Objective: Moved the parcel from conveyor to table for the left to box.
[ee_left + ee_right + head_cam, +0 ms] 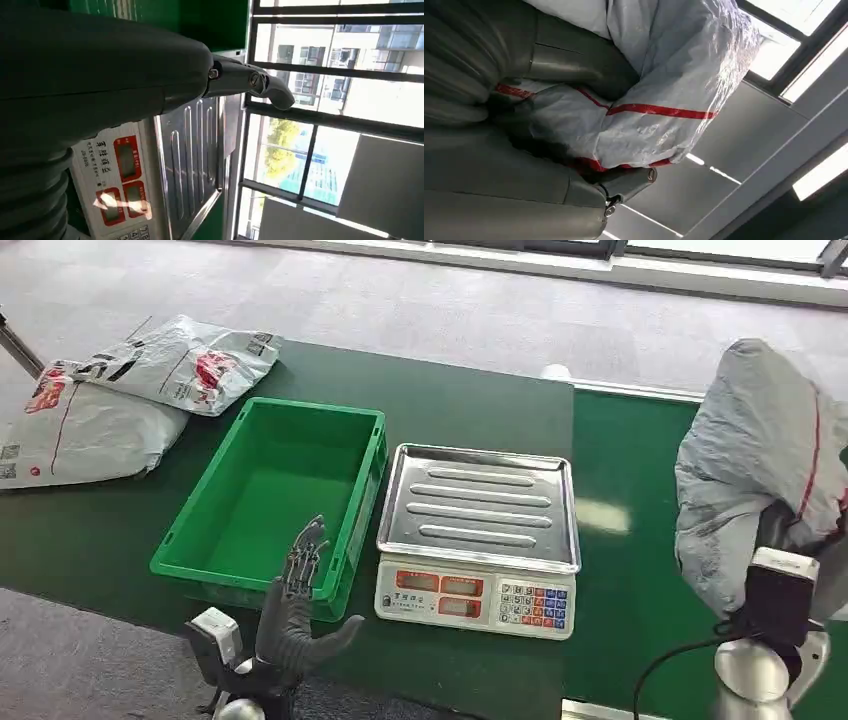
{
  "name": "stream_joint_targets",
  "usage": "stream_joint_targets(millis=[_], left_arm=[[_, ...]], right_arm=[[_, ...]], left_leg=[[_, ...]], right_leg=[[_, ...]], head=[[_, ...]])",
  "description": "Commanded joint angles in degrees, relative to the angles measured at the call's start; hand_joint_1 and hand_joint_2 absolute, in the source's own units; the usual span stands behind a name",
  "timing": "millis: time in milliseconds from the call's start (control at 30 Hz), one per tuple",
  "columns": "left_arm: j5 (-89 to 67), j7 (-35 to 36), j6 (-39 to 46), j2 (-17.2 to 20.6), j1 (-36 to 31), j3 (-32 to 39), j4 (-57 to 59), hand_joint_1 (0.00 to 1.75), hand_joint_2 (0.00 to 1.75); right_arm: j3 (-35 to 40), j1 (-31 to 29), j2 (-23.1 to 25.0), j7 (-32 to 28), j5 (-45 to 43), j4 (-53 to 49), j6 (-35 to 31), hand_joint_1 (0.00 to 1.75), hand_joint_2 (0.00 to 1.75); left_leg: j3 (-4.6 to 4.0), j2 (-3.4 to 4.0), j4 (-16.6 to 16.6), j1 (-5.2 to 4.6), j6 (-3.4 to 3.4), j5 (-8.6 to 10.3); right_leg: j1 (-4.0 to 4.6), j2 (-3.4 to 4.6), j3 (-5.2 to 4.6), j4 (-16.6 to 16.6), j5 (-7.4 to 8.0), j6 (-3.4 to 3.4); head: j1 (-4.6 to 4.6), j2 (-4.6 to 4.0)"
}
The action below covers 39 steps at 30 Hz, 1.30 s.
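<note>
A grey plastic-wrapped parcel (755,455) with a red stripe is lifted high above the green conveyor (640,570) at the right. My right hand (574,150) grips it from beneath, thumb and fingers pressed into the wrap, and the parcel (659,95) bulges out past the fingers. In the head view that hand is hidden behind the parcel and the wrist camera. My left hand (298,605) is raised at the near edge of the table, fingers spread and holding nothing, just in front of the green box (275,505). Its thumb (250,82) points past the scale.
A weighing scale (478,530) with a steel pan stands right of the empty green box on the dark green table (100,530). Two other bagged parcels (185,360) (70,435) lie at the table's far left. Grey carpet lies beyond.
</note>
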Motion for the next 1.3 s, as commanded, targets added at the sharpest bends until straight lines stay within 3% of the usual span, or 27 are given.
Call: stream_joint_targets(millis=[33,67,133,267,333,467,533,667,733,867,1133,1300], left_arm=[[0.0,-0.1,-0.6,1.3,-0.6,-0.4,3.2,0.00,1.75],[-0.1,-0.3,-0.7,1.3,-0.5,-0.6,3.4,0.00,1.75],[-0.2,-0.7,-1.0,1.5,-1.1,-0.9,4.5,0.00,1.75],[-0.2,-0.9,-1.2,1.6,-1.4,-0.9,4.9,0.00,1.75],[-0.5,-1.5,-2.0,1.6,-2.1,-1.2,5.4,0.00,1.75],[-0.7,-1.6,-2.8,2.0,-5.3,-2.2,8.4,0.00,1.75],[-0.7,-1.6,-2.8,2.1,-5.9,-2.3,9.0,0.00,1.75],[-0.7,-1.6,-2.7,2.2,-5.7,-2.4,8.8,0.00,1.75],[-0.6,-1.9,-2.9,2.5,-6.3,-3.0,8.8,0.00,1.75],[-0.1,-1.5,-2.5,2.5,-5.6,-2.6,7.2,0.00,1.75],[-0.4,-0.8,-2.2,2.3,-5.1,-2.1,6.4,0.00,1.75],[-0.4,-0.6,-2.4,2.1,-5.6,-2.3,6.8,0.00,1.75]], right_arm=[[2.3,1.2,2.1,0.0,-1.7,-1.8,0.5,1.75,1.75],[2.5,1.3,2.4,0.1,-3.0,-1.5,1.6,1.75,1.75],[5.5,0.0,1.7,2.9,-4.4,1.5,9.8,1.75,1.75],[6.7,-0.9,1.6,2.6,-3.8,3.0,10.4,1.75,1.75],[10.7,-2.1,1.1,2.5,-0.2,4.8,14.6,1.75,1.75],[22.1,-10.8,3.7,4.6,2.6,15.0,21.6,1.75,1.75],[23.7,-12.3,4.4,5.3,3.4,17.2,20.4,1.75,1.75],[24.0,-11.5,3.2,5.4,2.7,16.3,20.1,1.75,1.75],[26.5,-13.6,4.2,5.3,2.1,19.4,23.3,1.75,1.75],[29.5,-16.8,6.4,6.0,2.2,24.0,23.3,1.75,1.75],[28.2,-16.2,5.0,6.3,0.3,22.6,23.5,1.75,1.75],[28.0,-16.1,4.9,6.4,0.2,22.5,23.6,1.75,1.75]], left_leg=[[0.28,0.14,-0.2,0.10,-0.14,-0.03],[0.19,0.09,-0.1,0.07,-0.10,-0.03],[0.24,0.15,-0.2,0.08,-0.12,-0.05],[0.20,0.27,-0.1,0.06,-0.10,-0.05],[0.25,0.32,-0.2,0.08,-0.13,-0.03],[0.17,0.57,-0.1,0.10,-0.10,-0.05],[0.25,0.85,-0.2,0.12,-0.15,-0.02],[0.26,0.57,-0.2,0.13,-0.18,0.07],[0.13,0.22,-0.1,0.07,-0.10,0.10],[0.26,0.58,-0.2,0.14,-0.18,0.06],[0.04,0.06,-0.1,0.12,-0.14,0.09],[0.07,0.16,-0.1,0.11,-0.15,0.08]], right_leg=[[0.11,0.07,0.25,-0.2,0.01,-0.12],[0.08,0.04,0.18,-0.1,0.00,-0.09],[0.09,0.11,0.21,-0.2,0.01,-0.11],[0.07,0.25,0.13,-0.1,0.05,-0.10],[0.09,0.30,0.14,-0.2,0.05,-0.12],[0.11,0.54,0.08,-0.1,0.14,-0.10],[0.13,0.80,0.08,-0.2,0.25,-0.14],[0.14,0.46,0.10,-0.2,0.20,-0.13],[0.08,0.18,0.04,-0.1,0.11,-0.07],[0.13,0.56,0.13,-0.2,0.22,-0.11],[0.11,0.08,0.04,-0.1,0.10,-0.08],[0.11,0.19,0.04,-0.1,0.12,-0.10]], head=[[-0.02,0.00],[-0.02,0.00],[-0.02,0.00],[-0.02,0.00],[-0.02,0.00],[0.00,0.00],[0.00,0.00],[-0.02,0.00],[-0.02,0.00],[-0.02,0.00],[-0.02,0.00],[-0.02,0.00]])
